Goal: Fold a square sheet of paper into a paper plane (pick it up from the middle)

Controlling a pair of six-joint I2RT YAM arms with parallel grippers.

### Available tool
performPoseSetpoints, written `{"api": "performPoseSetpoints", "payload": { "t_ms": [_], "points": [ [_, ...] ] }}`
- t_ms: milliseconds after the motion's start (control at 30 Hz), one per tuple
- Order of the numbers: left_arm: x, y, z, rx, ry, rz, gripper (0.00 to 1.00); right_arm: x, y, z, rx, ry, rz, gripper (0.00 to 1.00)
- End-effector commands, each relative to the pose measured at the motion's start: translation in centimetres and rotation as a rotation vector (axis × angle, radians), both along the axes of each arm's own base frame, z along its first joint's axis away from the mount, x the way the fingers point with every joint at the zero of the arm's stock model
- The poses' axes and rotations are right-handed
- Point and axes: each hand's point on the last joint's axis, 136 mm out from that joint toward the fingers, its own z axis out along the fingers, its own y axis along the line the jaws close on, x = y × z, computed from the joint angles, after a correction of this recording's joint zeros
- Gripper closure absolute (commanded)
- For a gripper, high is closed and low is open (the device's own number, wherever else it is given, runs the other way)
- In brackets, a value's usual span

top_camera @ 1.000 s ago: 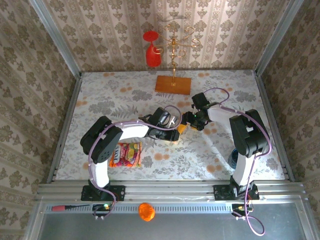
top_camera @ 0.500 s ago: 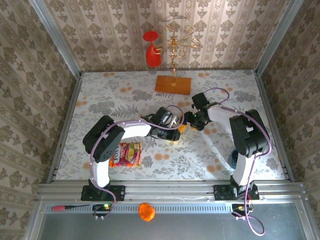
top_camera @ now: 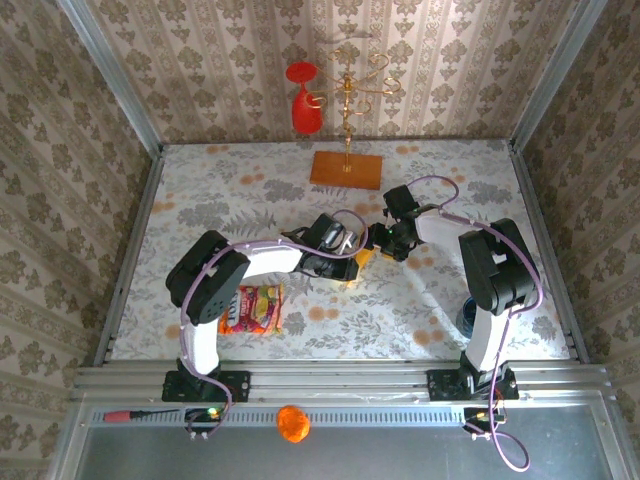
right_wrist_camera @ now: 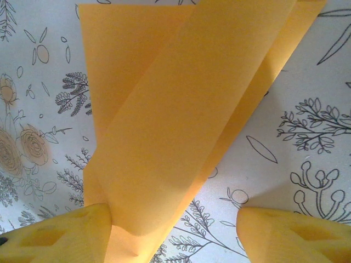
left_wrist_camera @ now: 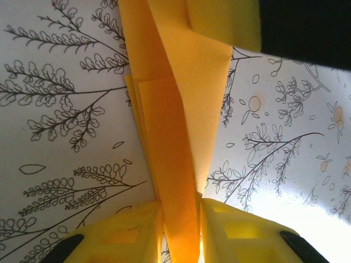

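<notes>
The square sheet of paper [left_wrist_camera: 175, 126] is yellow-orange and folded into a narrow layered strip with a long slanted flap. It sits just above the floral table mid-scene [top_camera: 362, 257]. My left gripper [left_wrist_camera: 181, 230] is shut on one end of it, its yellow fingers [left_wrist_camera: 120, 235] pressing the strip from both sides. My right gripper [right_wrist_camera: 175, 235] stands open at the other end. The folded paper [right_wrist_camera: 175, 109] lies against its left finger [right_wrist_camera: 60, 233], and the right finger [right_wrist_camera: 296, 233] stands well apart from the paper. In the top view the two grippers meet, left [top_camera: 350, 262], right [top_camera: 385, 243].
A brownish-orange board with a gold stand [top_camera: 346, 168] stands at the back, a red glass [top_camera: 303, 100] hanging from it. A printed snack packet [top_camera: 255, 308] lies near the left arm's base. An orange ball [top_camera: 292, 422] and a red-handled tool [top_camera: 130, 414] rest on the front rail.
The left arm has edged slightly to the right. The paper and both grippers stay in nearly the same place.
</notes>
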Motion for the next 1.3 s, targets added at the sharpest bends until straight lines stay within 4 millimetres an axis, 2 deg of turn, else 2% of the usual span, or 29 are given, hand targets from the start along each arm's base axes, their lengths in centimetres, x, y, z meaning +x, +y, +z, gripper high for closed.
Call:
{"api": "performPoseSetpoints", "payload": {
  "t_ms": [0,333,1067,1167,1267],
  "points": [
    [-0.4,1.2,-1.5,0.020,0.045,0.009,0.76,-2.8,-3.6,-6.4,-0.178,0.140,-0.038,0.32],
    [-0.5,1.5,-2.2,0.004,0.089,0.018,0.79,-3.0,-3.7,-6.8,-0.182,0.152,-0.036,0.33],
    [-0.5,1.7,-2.7,-0.004,0.120,0.019,0.80,-3.2,-4.0,-7.6,-0.194,0.167,-0.023,0.42],
    [-0.5,1.8,-3.1,0.010,0.131,0.022,0.80,-2.8,-3.6,-7.0,-0.171,0.145,-0.014,0.41],
    [-0.8,2.1,-3.7,0.032,0.145,0.021,0.80,-2.2,-3.0,-5.4,-0.136,0.099,0.012,0.38]
  ]
}}
